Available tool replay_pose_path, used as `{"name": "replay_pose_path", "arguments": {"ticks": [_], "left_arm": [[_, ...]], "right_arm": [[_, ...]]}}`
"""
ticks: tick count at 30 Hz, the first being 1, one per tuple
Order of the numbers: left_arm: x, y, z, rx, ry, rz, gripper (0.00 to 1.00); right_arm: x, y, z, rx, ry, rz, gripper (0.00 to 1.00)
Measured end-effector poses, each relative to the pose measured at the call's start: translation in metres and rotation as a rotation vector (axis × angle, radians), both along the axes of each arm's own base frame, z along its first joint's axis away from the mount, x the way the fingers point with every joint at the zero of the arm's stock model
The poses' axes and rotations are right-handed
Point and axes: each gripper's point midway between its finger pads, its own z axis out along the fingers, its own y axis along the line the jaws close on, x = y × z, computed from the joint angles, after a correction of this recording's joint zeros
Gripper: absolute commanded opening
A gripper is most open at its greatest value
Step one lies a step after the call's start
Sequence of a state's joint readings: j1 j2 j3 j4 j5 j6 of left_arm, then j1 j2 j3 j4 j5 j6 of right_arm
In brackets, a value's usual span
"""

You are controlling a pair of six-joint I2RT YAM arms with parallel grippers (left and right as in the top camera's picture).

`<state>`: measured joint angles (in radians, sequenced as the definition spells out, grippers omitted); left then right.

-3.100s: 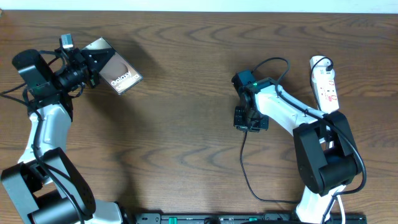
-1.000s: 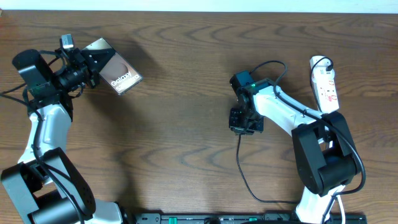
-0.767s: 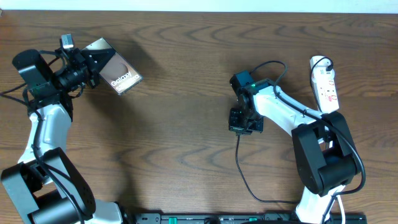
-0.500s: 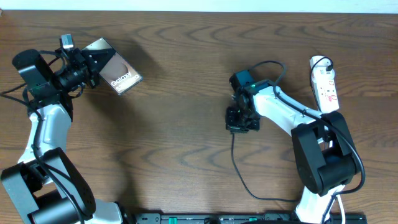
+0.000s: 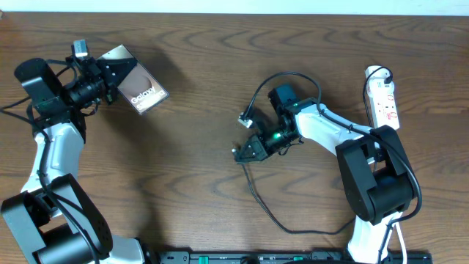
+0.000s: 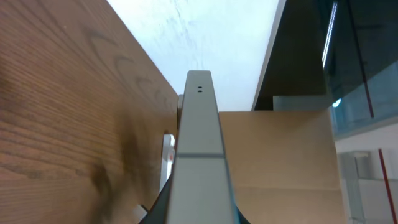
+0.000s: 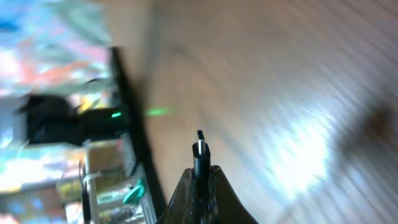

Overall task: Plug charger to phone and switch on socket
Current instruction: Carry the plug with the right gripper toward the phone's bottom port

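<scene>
With right gripper (image 5: 243, 152) pinching the thin black charger cable (image 7: 199, 155) by its plug and left gripper (image 5: 108, 73) clamping the flat dark phone (image 5: 141, 86) at 10 o'clock, we should align squarely before pushing.

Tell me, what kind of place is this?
Probably a robot lab or workshop. Two robot arms stand at a wooden table, the left gripper holding a phone and the right gripper a charger cable, with a white power strip nearby.
</scene>
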<state>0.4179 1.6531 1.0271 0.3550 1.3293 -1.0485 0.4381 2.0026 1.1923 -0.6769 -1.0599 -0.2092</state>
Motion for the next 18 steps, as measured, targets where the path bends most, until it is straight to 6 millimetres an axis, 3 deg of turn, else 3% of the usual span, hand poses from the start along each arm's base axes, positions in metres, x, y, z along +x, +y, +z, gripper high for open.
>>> {"name": "replay_pose_path", "arguments": {"ticks": [10, 18], "left_arm": [[-0.011, -0.009, 0.005, 0.035, -0.092, -0.088, 0.07], [-0.019, -0.022, 0.009, 0.058, -0.17, -0.17, 0.07]], "right_arm": [[0.007, 0.025, 0.057, 0.472, -0.271, 0.145, 0.01], [0.01, 0.036, 0.082, 0.627, -0.342, 0.195, 0.01]]}}
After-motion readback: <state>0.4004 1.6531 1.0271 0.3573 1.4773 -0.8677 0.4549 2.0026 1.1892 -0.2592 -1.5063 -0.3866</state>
